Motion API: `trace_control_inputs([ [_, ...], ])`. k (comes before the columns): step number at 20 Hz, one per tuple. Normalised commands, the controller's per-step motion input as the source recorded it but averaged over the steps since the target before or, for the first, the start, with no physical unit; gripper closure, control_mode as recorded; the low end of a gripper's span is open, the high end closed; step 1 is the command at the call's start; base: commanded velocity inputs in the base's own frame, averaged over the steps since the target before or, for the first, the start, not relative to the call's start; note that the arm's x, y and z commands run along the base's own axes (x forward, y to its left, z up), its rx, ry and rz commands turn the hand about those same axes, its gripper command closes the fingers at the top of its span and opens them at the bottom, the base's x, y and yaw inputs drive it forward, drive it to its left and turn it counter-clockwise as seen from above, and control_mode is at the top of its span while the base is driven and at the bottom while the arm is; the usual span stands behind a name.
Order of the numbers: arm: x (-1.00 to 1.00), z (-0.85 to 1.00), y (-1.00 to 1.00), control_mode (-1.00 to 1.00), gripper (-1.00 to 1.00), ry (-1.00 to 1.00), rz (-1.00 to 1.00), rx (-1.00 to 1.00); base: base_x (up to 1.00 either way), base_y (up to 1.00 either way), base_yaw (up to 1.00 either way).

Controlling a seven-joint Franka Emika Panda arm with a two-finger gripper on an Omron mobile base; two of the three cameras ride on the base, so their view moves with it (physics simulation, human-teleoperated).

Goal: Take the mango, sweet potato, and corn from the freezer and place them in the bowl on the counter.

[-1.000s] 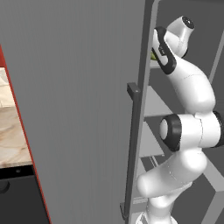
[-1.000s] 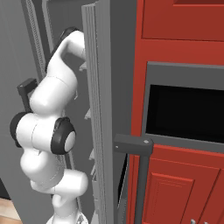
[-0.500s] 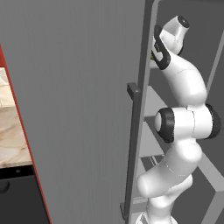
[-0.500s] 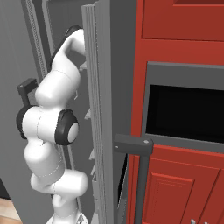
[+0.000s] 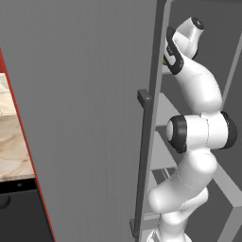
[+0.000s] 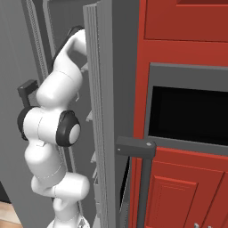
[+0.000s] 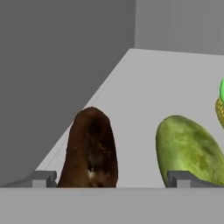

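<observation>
Arm folded in a tall S and reaching up — elbow joint at mid-height, forearm angled up and away from the base, wrist bent over at the top. Gripper (image 7: 111, 179) jaws spread wide, nothing between the pads; both fingertips (image 7: 43, 178) poke up at the hand view's bottom edge.

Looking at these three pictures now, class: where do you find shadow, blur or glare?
Hand view: soft shading under the sweet potato and the green fruit, their textures coarse. Left base view: flat, even light on the freezer door, no glare. Right base view: sharp, with a black opening among red cabinets.
</observation>
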Motion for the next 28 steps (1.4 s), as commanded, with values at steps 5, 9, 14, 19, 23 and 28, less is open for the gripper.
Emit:
trace_control_inputs([
  [5,0.00,-0.17,0.00,-1.00,-1.00,0.04,0.00,0.03,0.00,0.00,0.00],
  [9,0.00,-0.18,0.01,-1.00,-1.00,0.07,0.00,0.06,0.00,0.00,0.00],
  [14,0.00,-0.14,0.02,-1.00,-1.00,0.06,0.00,0.05,0.00,0.00,0.00],
  [19,0.08,-0.16,0.02,-1.00,-1.00,0.01,0.00,0.01,0.00,0.00,0.00],
  [23,0.07,-0.26,0.03,-1.00,-1.00,0.00,0.00,0.00,0.00,0.00,0.00],
  [28,0.05,-0.33,0.00,-1.00,-1.00,0.00,0.00,0.00,0.00,0.00,0.00],
])
